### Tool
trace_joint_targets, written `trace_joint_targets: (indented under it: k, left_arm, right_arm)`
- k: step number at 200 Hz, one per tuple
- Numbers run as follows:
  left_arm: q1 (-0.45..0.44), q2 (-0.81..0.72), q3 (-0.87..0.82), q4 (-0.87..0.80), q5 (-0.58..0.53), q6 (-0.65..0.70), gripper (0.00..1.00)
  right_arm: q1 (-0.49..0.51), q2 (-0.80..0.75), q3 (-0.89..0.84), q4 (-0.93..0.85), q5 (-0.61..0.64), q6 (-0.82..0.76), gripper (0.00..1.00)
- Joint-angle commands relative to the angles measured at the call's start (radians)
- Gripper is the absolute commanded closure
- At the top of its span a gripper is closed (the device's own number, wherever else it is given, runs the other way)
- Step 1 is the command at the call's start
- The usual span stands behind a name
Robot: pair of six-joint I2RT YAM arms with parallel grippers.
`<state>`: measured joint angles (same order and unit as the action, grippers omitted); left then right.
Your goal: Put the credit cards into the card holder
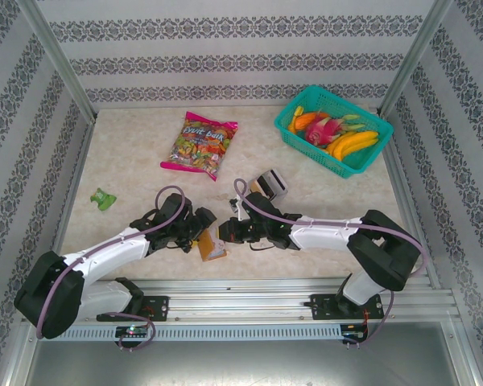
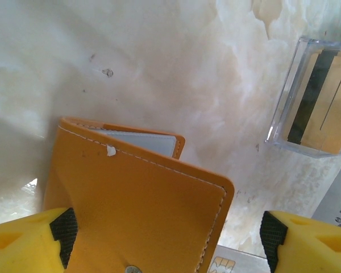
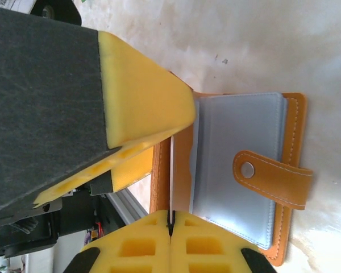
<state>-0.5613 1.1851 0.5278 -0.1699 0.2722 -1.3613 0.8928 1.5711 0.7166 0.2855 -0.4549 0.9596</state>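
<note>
Top external view shows the orange card holder [image 1: 212, 246] on the tabletop [image 1: 129, 153], close to the near edge, between the two claws. The left claw [image 2: 167, 236] is open wide, with the card holder between its yellow fingers. The right claw [image 3: 170, 220] is shut tight on one thin credit card [image 3: 171, 170], held edge-on by the holder's grey pockets. More cards [image 2: 324, 102] sit in a clear tray [image 2: 283, 99] farther right

the top view looks down from high behind the near edge over the whole marbled beige table [image 1: 129, 153]. both wrist views sit very close, facing the orange-brown leather folding wallet [image 1: 212, 246] [image 2: 142, 210] [image 3: 273, 181] from opposite sides; all three share it.
</note>
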Motion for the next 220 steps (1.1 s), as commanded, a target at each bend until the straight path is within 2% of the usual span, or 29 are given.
trace_joint_targets:
  k: [1, 26, 90, 115, 136, 148, 220]
  left_arm:
    - [0.005, -0.01, 0.0, -0.062, -0.048, -0.034, 0.2]
    - [0.004, -0.009, 0.001, -0.099, -0.068, -0.039, 0.29]
    - [0.004, -0.019, 0.014, -0.132, -0.086, -0.021, 0.6]
    - [0.005, -0.022, 0.033, -0.145, -0.081, 0.0, 0.79]
    - [0.005, -0.025, 0.043, -0.158, -0.073, 0.011, 0.86]
    - [0.005, -0.034, 0.042, -0.151, -0.067, 0.017, 1.0]
    - [0.004, 0.061, 0.121, 0.116, 0.099, 0.056, 1.0]
  right_arm:
    - [0.003, 0.017, -0.004, 0.052, -0.031, 0.018, 1.0]
    - [0.003, 0.028, 0.001, 0.053, -0.04, 0.021, 1.0]
    - [0.003, 0.038, 0.015, 0.008, -0.027, 0.013, 1.0]
    - [0.004, 0.042, 0.016, 0.006, -0.026, 0.013, 1.0]
    - [0.003, 0.046, 0.02, -0.007, -0.021, 0.011, 1.0]
    - [0.004, 0.047, 0.027, -0.033, -0.008, -0.002, 1.0]
    - [-0.03, -0.021, 0.006, -0.196, 0.147, -0.067, 1.0]
